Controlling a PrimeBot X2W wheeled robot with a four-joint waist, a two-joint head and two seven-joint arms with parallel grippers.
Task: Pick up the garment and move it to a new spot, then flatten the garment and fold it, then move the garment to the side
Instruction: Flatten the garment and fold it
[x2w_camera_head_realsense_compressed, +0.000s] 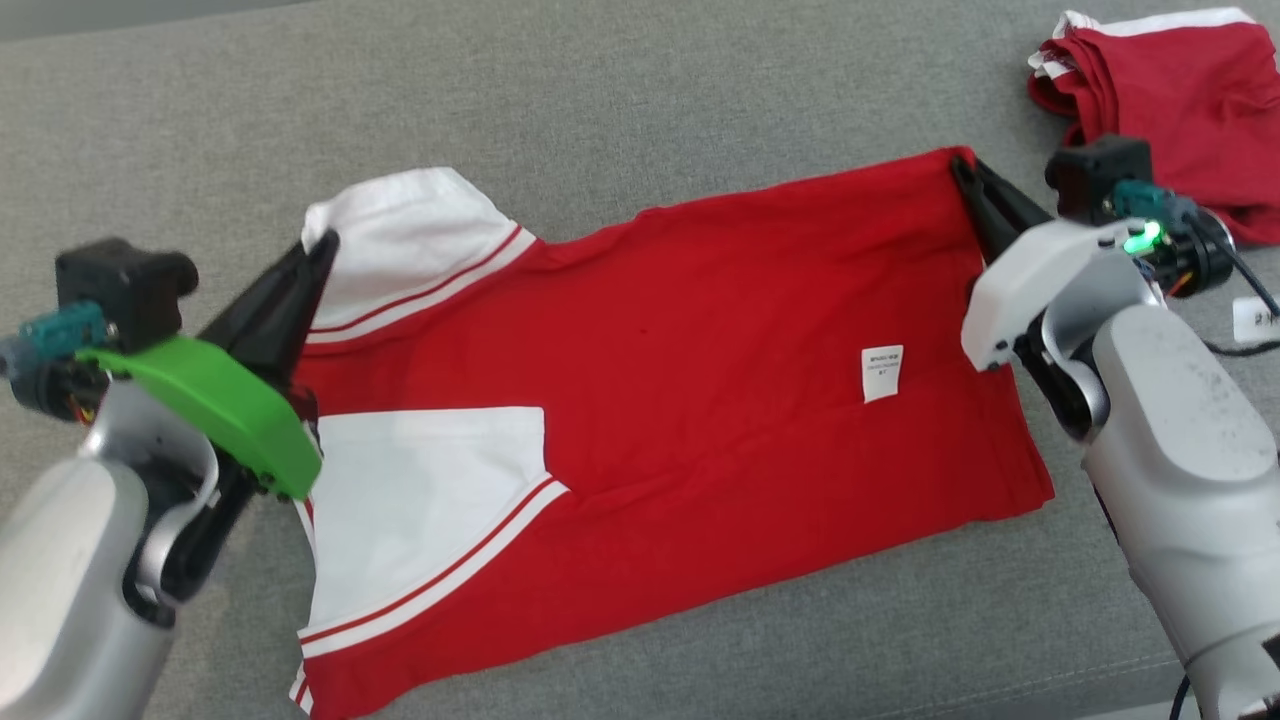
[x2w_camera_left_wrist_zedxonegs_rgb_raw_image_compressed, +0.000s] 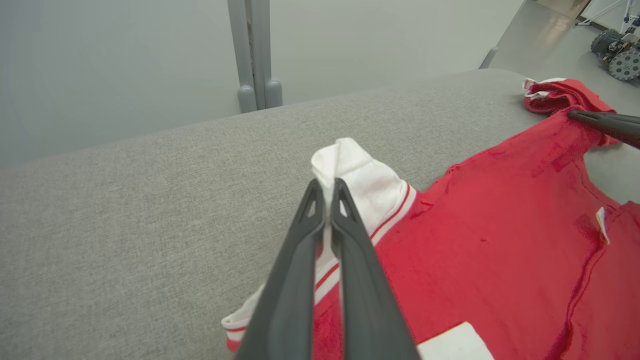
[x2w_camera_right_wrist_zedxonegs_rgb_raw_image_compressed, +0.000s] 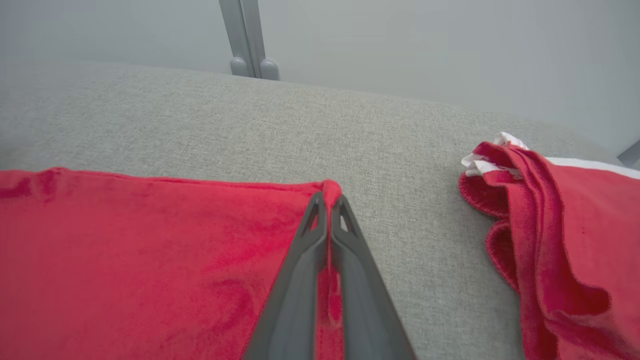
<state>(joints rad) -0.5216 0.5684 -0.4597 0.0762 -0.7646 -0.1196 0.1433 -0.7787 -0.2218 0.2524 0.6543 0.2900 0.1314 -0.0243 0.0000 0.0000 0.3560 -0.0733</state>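
Though the grey fabric cushion (x2w_camera_head_realsense_compressed: 600, 90) carries the red cotton shirt with white striped sleeves (x2w_camera_head_realsense_compressed: 680, 370) spread flat between my pincers, I judge the folding and the sideways move are not yet done. My left pincer (x2w_camera_head_realsense_compressed: 322, 245) is clamped on its far white sleeve, and my right pincer (x2w_camera_head_realsense_compressed: 962, 165) on its far hem corner. A small white label (x2w_camera_head_realsense_compressed: 882, 373) lies near the right one.

Pretty bright overall, and everything is lit evenly by soft, diffuse light. Only faint shadows are cast on the grey cushion (x2w_camera_head_realsense_compressed: 600, 90) along the edges of the red shirt (x2w_camera_head_realsense_compressed: 700, 330). In the wrist views the cushion's far edge is bowed by the wide lens, and the pale background is left hazy and washed out.
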